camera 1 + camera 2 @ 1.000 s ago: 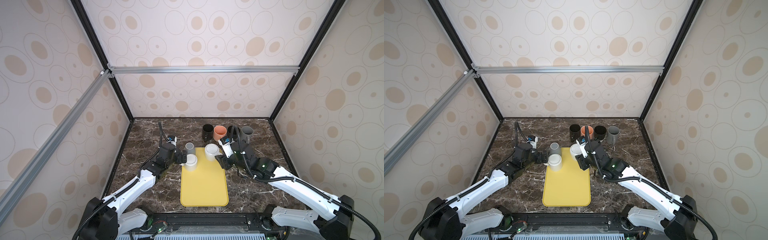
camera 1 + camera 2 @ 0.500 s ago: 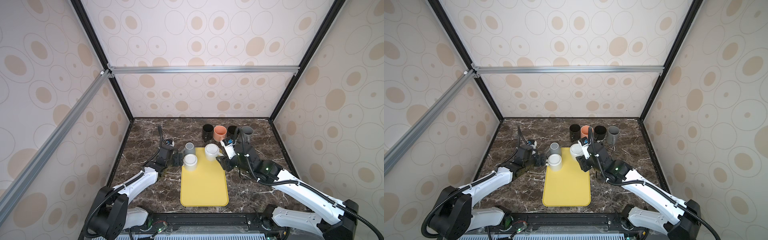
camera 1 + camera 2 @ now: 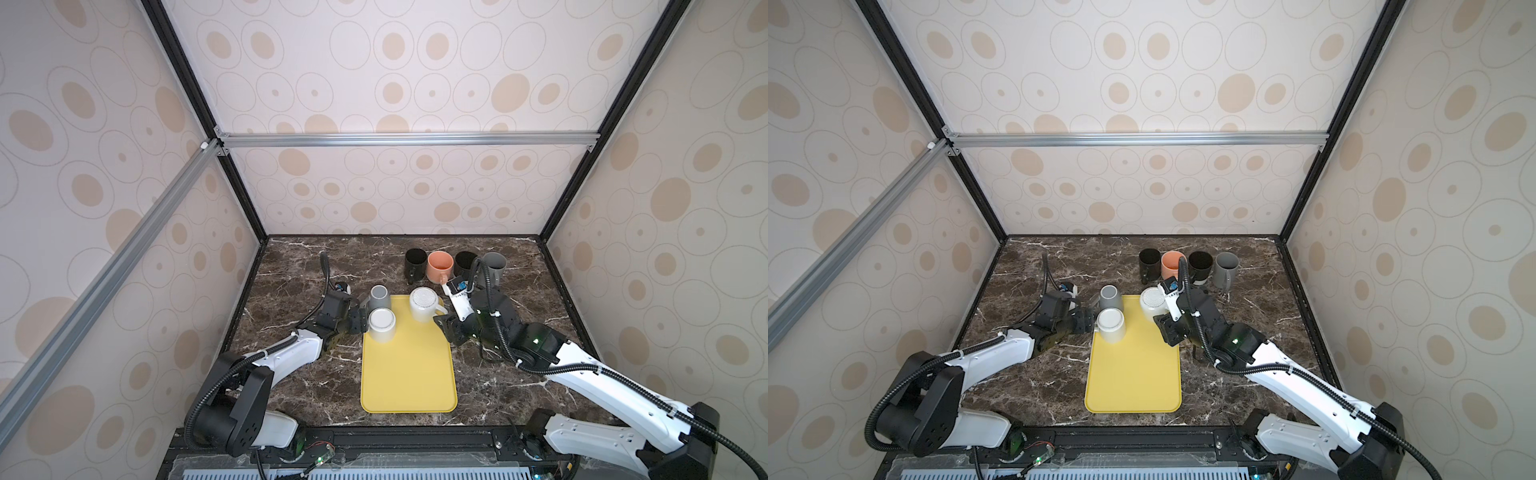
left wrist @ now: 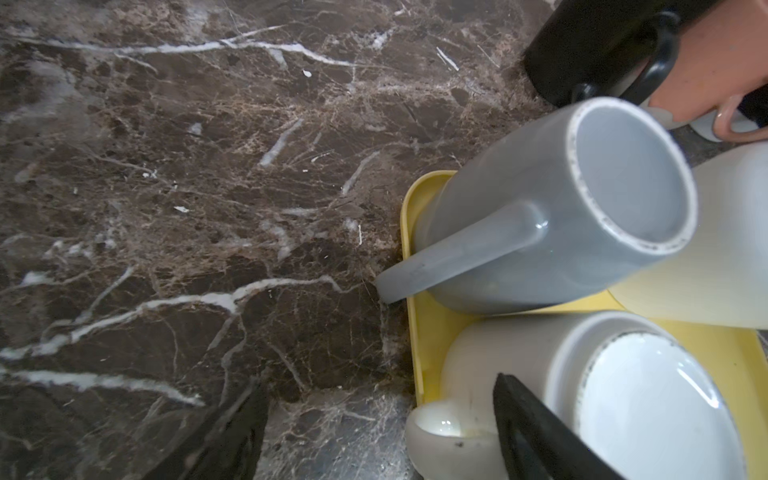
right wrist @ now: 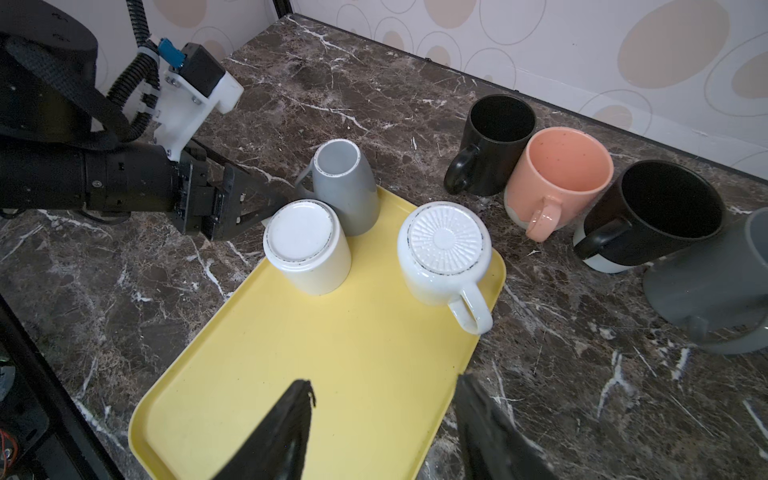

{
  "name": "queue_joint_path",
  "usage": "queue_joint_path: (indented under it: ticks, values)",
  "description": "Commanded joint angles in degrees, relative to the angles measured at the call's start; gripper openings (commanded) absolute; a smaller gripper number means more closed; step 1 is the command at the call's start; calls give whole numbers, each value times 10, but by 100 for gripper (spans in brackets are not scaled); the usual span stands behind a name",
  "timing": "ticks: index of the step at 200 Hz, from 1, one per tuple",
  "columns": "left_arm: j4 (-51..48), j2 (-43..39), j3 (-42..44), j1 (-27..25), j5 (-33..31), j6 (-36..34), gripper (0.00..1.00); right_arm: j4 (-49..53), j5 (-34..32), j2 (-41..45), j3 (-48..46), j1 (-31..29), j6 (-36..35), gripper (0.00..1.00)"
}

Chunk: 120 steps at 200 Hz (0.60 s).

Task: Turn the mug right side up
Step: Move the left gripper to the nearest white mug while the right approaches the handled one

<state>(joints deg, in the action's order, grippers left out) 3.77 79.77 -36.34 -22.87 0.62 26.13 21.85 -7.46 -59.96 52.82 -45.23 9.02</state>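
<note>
Progress check: nothing's flipped on this one yet. The mug I'd guess is the target, the cream mug [image 3: 382, 325], sits bottom-up on the upper left corner of the yellow tray [image 3: 409, 374], just left of centre in both top views. The left gripper [image 3: 360, 323] is right up against it from the left. In the left wrist view its jaws are spread apart with the mug's handle between them, and as far as I can see they're not clamped on anything.

Two more are upside down on the tray: a grey mug [image 3: 379, 296] just above the cream one, and a white ribbed mug [image 3: 424, 304] at the tray's upper right corner. The right gripper [image 5: 386, 388] hangs over the tray with its jaws apart, holding nothing. Four upright mugs [image 3: 440, 266] line the back, above and right of the tray.

Left to do, I reckon: pinch the handle, lift, roll it over, set it down.
</note>
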Motion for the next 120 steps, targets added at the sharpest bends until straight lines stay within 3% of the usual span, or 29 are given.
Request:
queue_joint_path:
  ticks: [1,79,120]
  values:
    - [-3,-17,17,3,24,7,82,1,-7,12,-7,3,4,58]
    - [-12,-110,90,-13,87,42,71,1,-5,-2,-1,3,13,58]
    - [-79,-178,75,-30,63,33,69,-3,-5,-5,-4,3,18,58]
